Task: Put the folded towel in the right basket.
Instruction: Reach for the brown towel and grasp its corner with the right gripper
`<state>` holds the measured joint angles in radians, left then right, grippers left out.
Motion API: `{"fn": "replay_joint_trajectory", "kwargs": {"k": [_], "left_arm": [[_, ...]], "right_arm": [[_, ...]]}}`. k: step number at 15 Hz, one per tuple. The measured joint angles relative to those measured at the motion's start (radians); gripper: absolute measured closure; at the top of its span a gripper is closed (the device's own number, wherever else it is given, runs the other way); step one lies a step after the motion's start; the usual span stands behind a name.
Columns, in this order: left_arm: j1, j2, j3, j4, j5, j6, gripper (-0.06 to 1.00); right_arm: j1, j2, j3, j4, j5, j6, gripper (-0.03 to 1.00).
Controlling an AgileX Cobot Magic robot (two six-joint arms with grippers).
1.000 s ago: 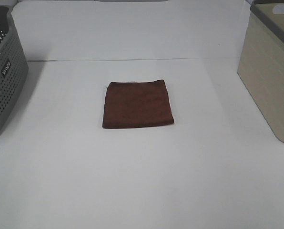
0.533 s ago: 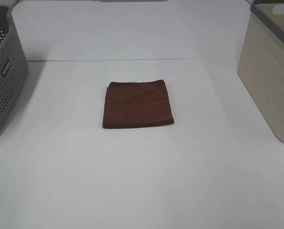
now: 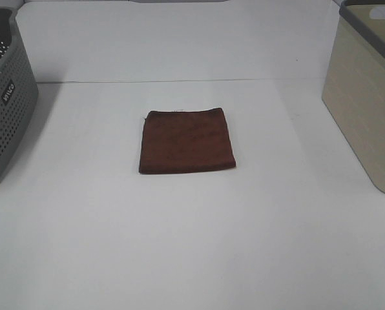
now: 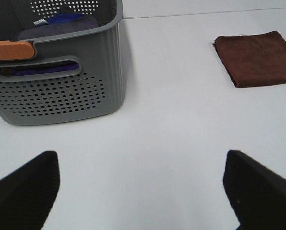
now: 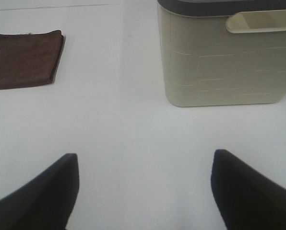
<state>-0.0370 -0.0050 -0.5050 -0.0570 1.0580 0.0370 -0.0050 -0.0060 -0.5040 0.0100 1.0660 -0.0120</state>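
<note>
The folded towel, dark reddish-brown and square, lies flat in the middle of the white table. It also shows in the left wrist view and the right wrist view. The right basket, beige with a dark grey rim, stands at the right edge and shows in the right wrist view. Neither arm shows in the exterior view. My left gripper is open and empty over bare table, well short of the towel. My right gripper is open and empty, the basket just beyond it.
A grey perforated basket with a small label stands at the left edge; the left wrist view shows it holding dark blue cloth and something orange by its rim. A seam line crosses the table behind the towel.
</note>
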Motion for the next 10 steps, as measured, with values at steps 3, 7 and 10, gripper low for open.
{"fn": "replay_joint_trajectory", "kwargs": {"k": [3,7,10], "left_arm": [[0.000,0.000,0.000,0.000,0.000,0.000,0.07],[0.000,0.000,0.000,0.000,0.000,0.000,0.07],[0.000,0.000,0.000,0.000,0.000,0.000,0.07]], "right_arm": [[0.000,0.000,0.000,0.000,0.000,0.000,0.25],[0.000,0.074,-0.022,0.007,-0.128,0.000,0.25],[0.000,0.280,-0.038,0.064,-0.339,-0.011,0.25]]}}
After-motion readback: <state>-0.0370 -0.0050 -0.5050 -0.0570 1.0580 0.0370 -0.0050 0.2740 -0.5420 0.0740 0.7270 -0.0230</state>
